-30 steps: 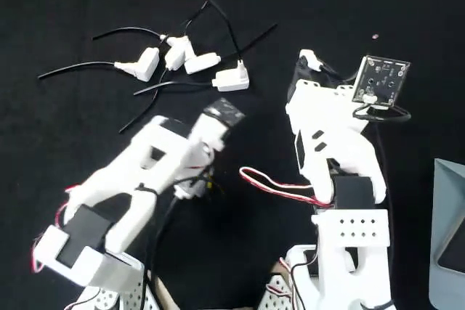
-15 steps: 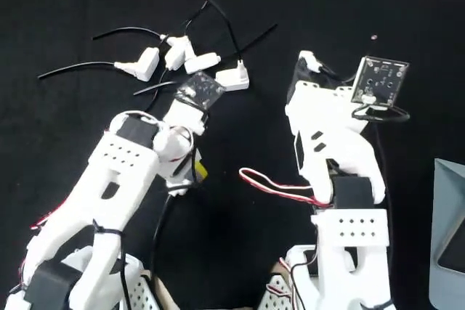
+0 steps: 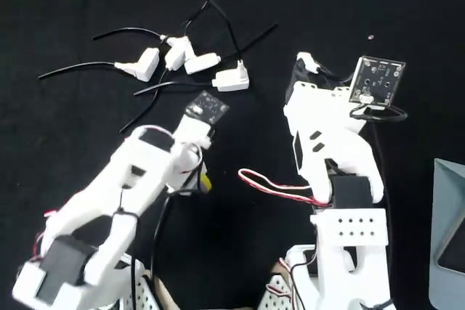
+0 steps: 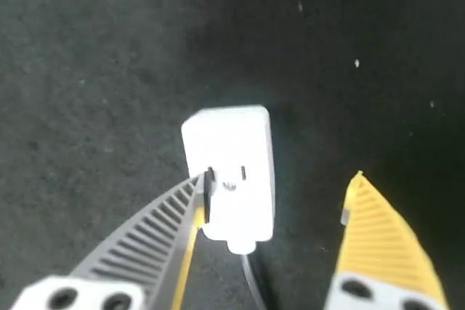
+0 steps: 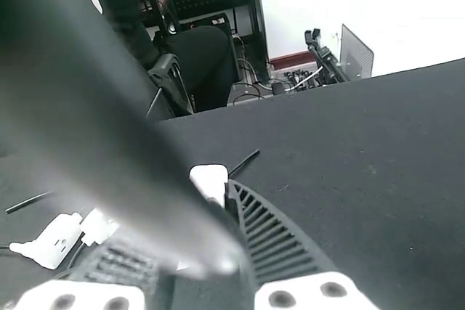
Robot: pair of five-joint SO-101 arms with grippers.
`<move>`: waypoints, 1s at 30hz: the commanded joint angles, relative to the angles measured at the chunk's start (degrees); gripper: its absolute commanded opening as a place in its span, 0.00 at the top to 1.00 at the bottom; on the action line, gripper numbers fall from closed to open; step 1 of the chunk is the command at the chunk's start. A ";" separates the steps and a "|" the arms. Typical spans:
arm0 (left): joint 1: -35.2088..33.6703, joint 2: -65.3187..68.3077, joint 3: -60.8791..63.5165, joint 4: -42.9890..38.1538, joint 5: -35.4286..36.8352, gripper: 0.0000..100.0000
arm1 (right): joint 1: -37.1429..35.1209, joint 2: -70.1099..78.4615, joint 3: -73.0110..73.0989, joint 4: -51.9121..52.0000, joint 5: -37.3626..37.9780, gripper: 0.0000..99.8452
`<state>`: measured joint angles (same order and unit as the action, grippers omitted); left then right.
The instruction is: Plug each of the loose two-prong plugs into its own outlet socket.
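Four white plugs and sockets [image 3: 178,56] with black cords [image 3: 109,33] are lying bunched at the table's [image 3: 73,136] eleven o'clock. Just off centre, toward seven o'clock, the left gripper [image 4: 280,183] is hanging open over a white socket [image 4: 229,168]. Its grey finger [image 4: 145,245] is touching the socket's side, and the yellow finger [image 4: 378,230] is standing apart. At two o'clock the right gripper [image 3: 304,74] is pinching a white plug [image 5: 208,178].
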<state>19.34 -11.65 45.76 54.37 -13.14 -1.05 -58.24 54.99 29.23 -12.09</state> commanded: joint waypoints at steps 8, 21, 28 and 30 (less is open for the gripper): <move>-17.10 12.66 -21.76 11.25 -3.96 0.70 | -0.97 -1.19 -0.31 -1.23 -0.18 0.99; -24.40 12.48 -27.30 17.76 -5.98 0.74 | -0.97 -1.19 -0.31 -1.23 -0.18 0.99; -19.03 6.42 -24.92 22.77 4.48 0.73 | -0.97 -1.19 -0.31 -1.23 -0.18 0.99; -18.51 5.89 -23.16 22.51 8.97 0.72 | -0.97 -1.19 -0.31 -1.23 -0.18 0.99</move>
<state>-1.05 -2.15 21.76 76.35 -12.35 -1.14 -58.24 54.99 29.23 -12.09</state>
